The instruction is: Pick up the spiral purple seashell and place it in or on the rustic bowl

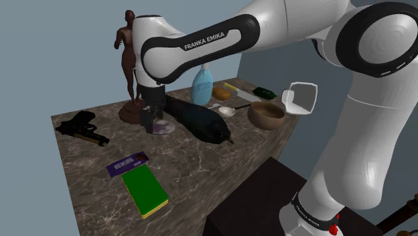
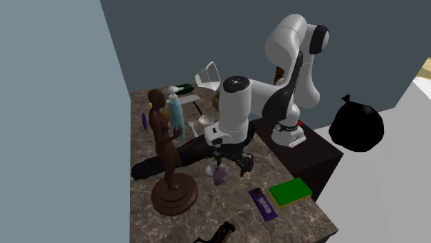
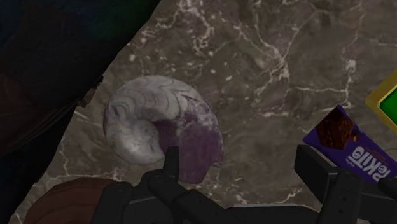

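Note:
The spiral seashell [image 3: 159,127] is pale grey with purple bands and lies on the dark marble tabletop [image 3: 267,57]. My gripper [image 3: 245,170] hangs open just above it. One finger [image 3: 172,164] overlaps the shell's purple mouth and the other stands well off toward the chocolate bar, so the shell sits mostly to one side of the gap. In the shoulder view the gripper [image 1: 155,115] is right over the shell [image 1: 161,127], next to the statue's base. The brown rustic bowl [image 1: 266,114] stands near the table's far right edge. From the second exterior view the shell [image 2: 219,177] lies under the gripper [image 2: 222,163].
A brown figure statue [image 1: 128,60] rises just behind the gripper, and a long black object [image 1: 201,121] lies between shell and bowl. A purple chocolate bar [image 1: 127,163], green book [image 1: 144,191] and black pistol [image 1: 82,127] lie nearer. A blue bottle [image 1: 202,86], spoon [image 1: 226,110] and white cup [image 1: 300,99] surround the bowl.

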{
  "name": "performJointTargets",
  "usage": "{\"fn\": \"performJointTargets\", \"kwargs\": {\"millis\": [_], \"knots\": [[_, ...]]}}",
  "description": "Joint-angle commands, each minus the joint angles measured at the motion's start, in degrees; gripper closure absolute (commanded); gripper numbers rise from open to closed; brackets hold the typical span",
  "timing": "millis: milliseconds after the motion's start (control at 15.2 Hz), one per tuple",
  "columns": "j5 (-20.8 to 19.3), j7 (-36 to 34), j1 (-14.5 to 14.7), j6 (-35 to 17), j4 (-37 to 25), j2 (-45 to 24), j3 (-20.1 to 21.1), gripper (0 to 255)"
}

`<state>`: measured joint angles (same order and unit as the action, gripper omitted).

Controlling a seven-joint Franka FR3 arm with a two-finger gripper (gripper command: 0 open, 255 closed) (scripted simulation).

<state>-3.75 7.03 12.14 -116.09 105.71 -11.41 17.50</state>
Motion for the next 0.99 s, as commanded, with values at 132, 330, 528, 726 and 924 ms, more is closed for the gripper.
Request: {"fn": "performJointTargets", "kwargs": {"millis": [132,330,528,726,924], "knots": [[-0.02,-0.02,0.01,-0.09,0.03,-0.05,0.00,0],[-0.02,-0.02,0.01,-0.08,0.03,-0.05,0.00,255],[-0.02,-0.02,0.01,-0.08,0.03,-0.05,0.00,255],[-0.02,-0.02,0.01,-0.08,0.03,-0.05,0.00,255],[-0.02,-0.02,0.01,-0.08,0.03,-0.05,0.00,0]]}}
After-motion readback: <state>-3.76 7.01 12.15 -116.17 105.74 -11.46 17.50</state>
